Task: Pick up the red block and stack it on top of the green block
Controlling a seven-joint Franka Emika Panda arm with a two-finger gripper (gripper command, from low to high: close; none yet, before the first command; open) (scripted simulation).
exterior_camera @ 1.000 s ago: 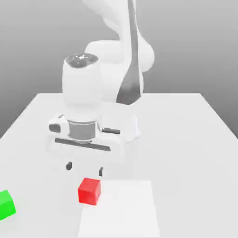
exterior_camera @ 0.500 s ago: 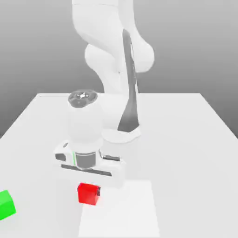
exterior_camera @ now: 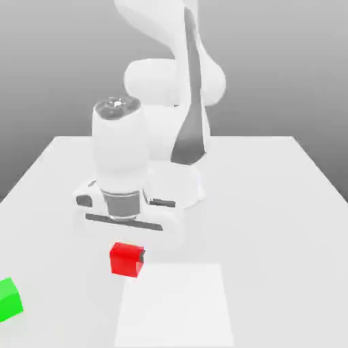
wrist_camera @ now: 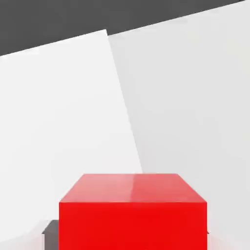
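Note:
The red block point(exterior_camera: 125, 259) hangs a little above the white table point(exterior_camera: 272, 204), near its front. My gripper point(exterior_camera: 127, 257) is shut on it, and one dark fingertip point(exterior_camera: 141, 256) shows against the side of the block toward the exterior view's right. The white hand sits directly over the block. In the hand view the red block point(wrist_camera: 133, 215) sits close between the jaws, with a dark finger pad point(wrist_camera: 50, 227) at its side. The green block point(exterior_camera: 9, 300) rests on the table at the exterior view's far left, well apart from the red one.
A paler square patch point(exterior_camera: 174, 306) marks the table just to the exterior view's right of the red block. The arm's base point(exterior_camera: 178, 183) stands behind the hand. The table's left edge leaves the exterior view well behind the green block.
The gripper came down from above the red block, shut on it, and has since risen with the block in its grip. The green block has not moved.

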